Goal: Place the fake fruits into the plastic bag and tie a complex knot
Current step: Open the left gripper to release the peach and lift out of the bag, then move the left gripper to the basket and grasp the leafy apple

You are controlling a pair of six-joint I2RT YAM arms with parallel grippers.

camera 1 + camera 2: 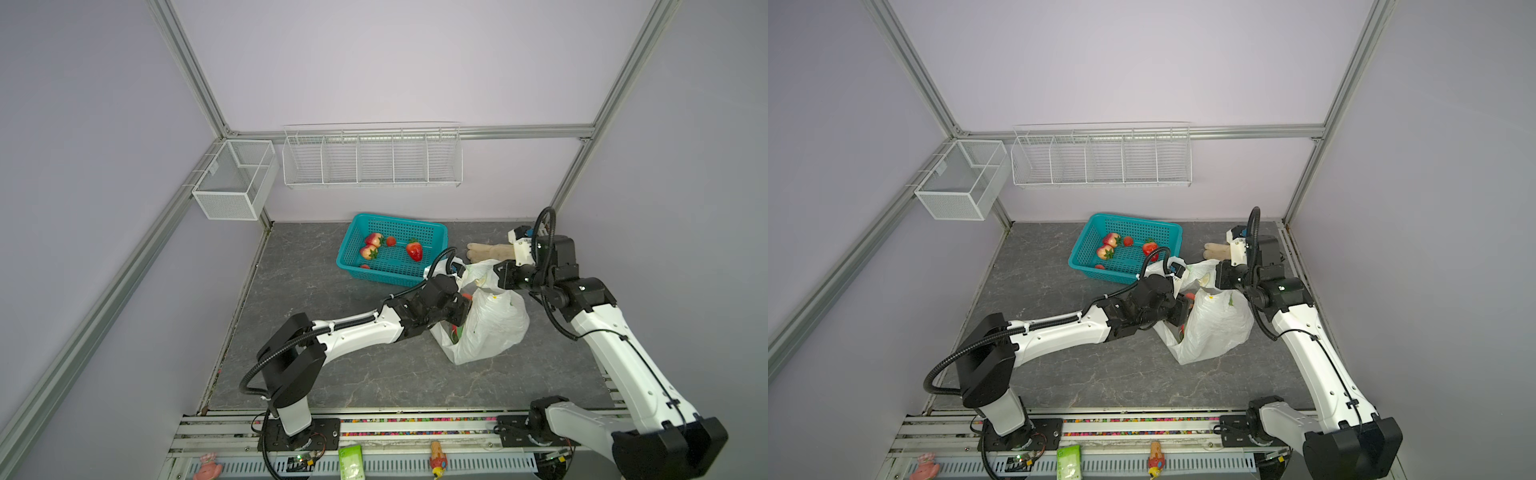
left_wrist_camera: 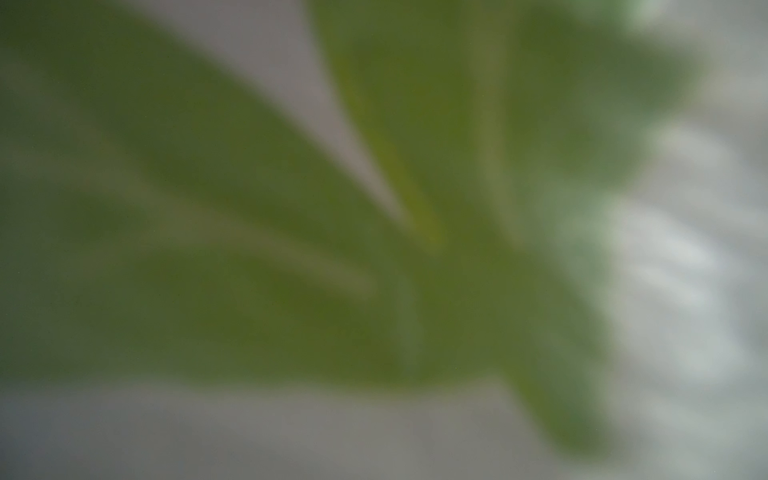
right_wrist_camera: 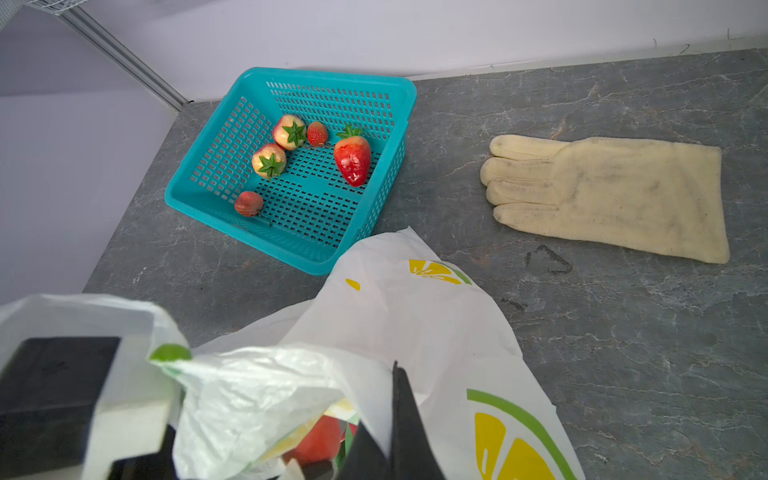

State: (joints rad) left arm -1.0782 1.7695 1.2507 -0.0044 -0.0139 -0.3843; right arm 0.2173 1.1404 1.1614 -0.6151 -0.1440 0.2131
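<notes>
a: grey marbled tabletop [image 1: 374,374], lilac walls. why hoisted by the rim, that plastic bag [image 1: 494,328]?
b: probably to hold its mouth agape. pinched by the right gripper [image 1: 495,279], clamped fully on thin crinkly film, just before the rigid teal lattice basket [image 3: 328,75].
a: left gripper [image 1: 466,306]?
b: buried in the mouth near a glossy red fruit [image 3: 320,440]; couldn't tell its spread or load.
a: remaining fake strawberries [image 3: 352,160]?
b: lay in the basket.

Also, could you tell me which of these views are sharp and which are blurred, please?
Right wrist view: sharp on the teal basket and glove, with the plastic bag softening at the near edge. Left wrist view: wholly out of focus, only green leaf-like smears on grey, too close to resolve. Both top views: even, soft light, faint shadows, slightly soft detail.
</notes>
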